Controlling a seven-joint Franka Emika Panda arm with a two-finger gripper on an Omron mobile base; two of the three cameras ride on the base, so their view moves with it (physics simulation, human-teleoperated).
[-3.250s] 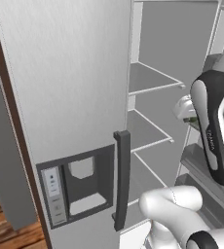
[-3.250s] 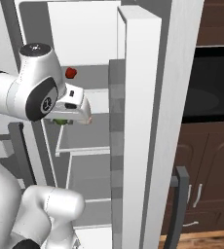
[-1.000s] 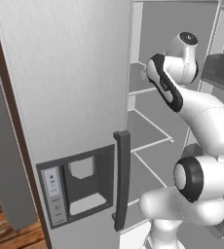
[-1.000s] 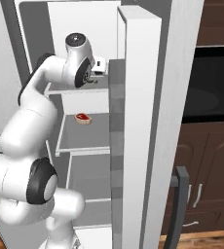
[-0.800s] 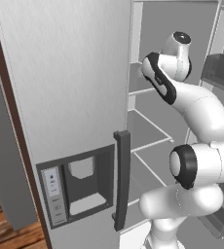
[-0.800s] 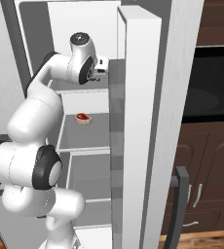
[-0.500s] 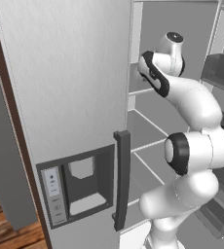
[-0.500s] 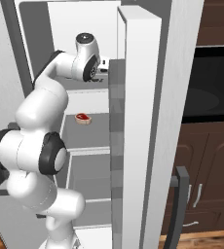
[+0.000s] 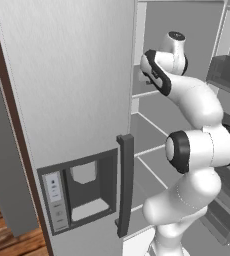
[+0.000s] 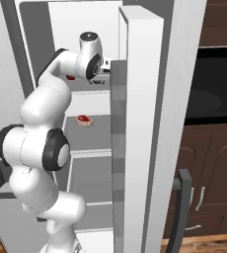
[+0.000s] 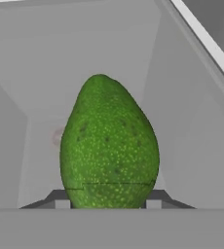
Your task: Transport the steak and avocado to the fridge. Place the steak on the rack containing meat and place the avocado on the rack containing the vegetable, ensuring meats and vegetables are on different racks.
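The avocado, green and speckled, stands upright between my two dark fingertips, and my gripper is shut on it. Pale grey fridge walls lie behind it. In the right base view my gripper reaches in over the upper rack of the open fridge, next to the door's edge. The steak, red with white marbling, lies on the middle rack below the hand. In the left base view the arm bends up into the fridge past the dispenser door.
A small red thing sits on the upper rack behind the arm. Door bins line the right-hand door. Dark wooden cabinets and a black oven stand to the right of the fridge.
The arm has risen from the middle rack's height and stretched deeper toward the upper rack, with the avocado still in the gripper. The steak has lain still on the middle rack over the last second.
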